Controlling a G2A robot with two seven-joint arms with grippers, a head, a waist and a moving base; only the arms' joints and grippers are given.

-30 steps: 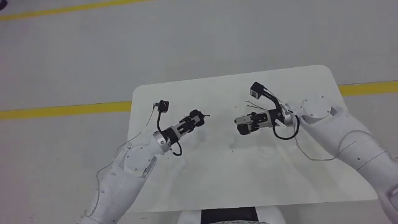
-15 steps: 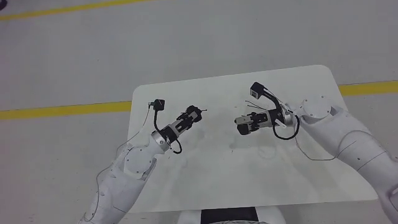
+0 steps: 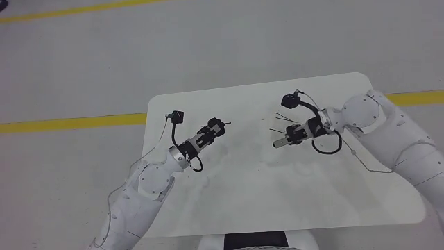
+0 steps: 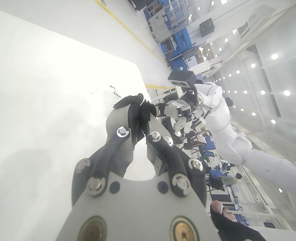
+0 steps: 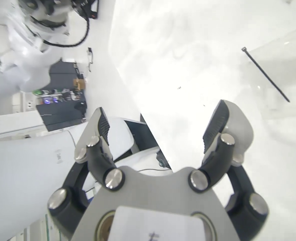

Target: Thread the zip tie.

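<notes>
- White table (image 3: 229, 194) carries more than one zip tie (image 5: 264, 73), lying flat near the right claw (image 5: 160, 109), whose jaws stand wide apart, probably ready to take one.
- Left claw (image 4: 139, 104) is closed on something thin and black, perhaps another tie, presented for threading.
- Two claws; more than one tie certain.
</notes>
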